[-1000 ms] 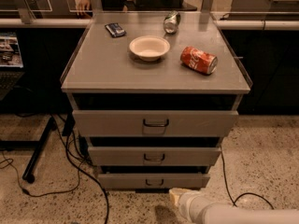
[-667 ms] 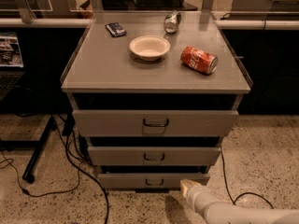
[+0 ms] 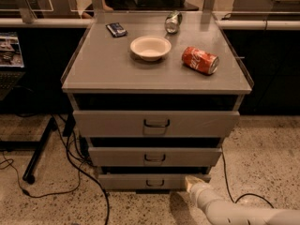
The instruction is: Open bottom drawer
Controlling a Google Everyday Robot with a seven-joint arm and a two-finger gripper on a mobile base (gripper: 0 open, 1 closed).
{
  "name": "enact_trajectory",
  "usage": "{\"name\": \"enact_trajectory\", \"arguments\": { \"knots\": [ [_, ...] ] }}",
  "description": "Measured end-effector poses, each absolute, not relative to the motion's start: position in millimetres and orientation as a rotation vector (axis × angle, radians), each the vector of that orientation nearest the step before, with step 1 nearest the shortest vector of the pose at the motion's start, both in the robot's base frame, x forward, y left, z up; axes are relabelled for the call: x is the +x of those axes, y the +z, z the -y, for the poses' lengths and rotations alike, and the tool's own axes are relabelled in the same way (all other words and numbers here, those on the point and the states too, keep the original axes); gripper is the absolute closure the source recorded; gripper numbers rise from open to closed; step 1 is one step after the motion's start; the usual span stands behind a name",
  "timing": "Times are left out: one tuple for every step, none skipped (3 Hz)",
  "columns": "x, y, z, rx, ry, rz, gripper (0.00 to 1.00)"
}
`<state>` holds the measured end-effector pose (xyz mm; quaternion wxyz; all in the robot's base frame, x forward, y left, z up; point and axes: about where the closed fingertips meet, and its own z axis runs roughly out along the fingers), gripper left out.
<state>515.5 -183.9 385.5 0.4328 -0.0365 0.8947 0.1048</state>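
The bottom drawer [image 3: 152, 181] is the lowest, narrowest grey front of the cabinet, with a small dark loop handle [image 3: 154, 183]. It sits shut or nearly shut under the mid drawer [image 3: 154, 156] and the wide top drawer [image 3: 156, 123]. My gripper [image 3: 191, 183] comes in low from the bottom right on a white arm [image 3: 234, 212]. Its pale tip is at the right end of the bottom drawer front, right of the handle and just above the floor.
On the cabinet top [image 3: 103, 69] lie a white bowl [image 3: 150, 47], a red can on its side [image 3: 200, 60], a silver-green can [image 3: 173, 22] and a small dark object [image 3: 116, 29]. Black cables [image 3: 70, 158] and a stand leg [image 3: 40, 149] cross the speckled floor at left.
My gripper has moved down and right along the floor, from below the bottom drawer's middle to its right end. The drawers have not moved.
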Motion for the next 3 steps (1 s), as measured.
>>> {"name": "enact_trajectory", "arguments": {
  "knots": [
    [519.0, 379.8, 182.7, -0.083, 0.276, -2.234, 1.00],
    [541.4, 350.8, 198.7, 0.015, 0.237, -2.240, 1.00],
    [565.4, 314.2, 221.2, 0.169, 0.165, -2.225, 1.00]
  ]
}}
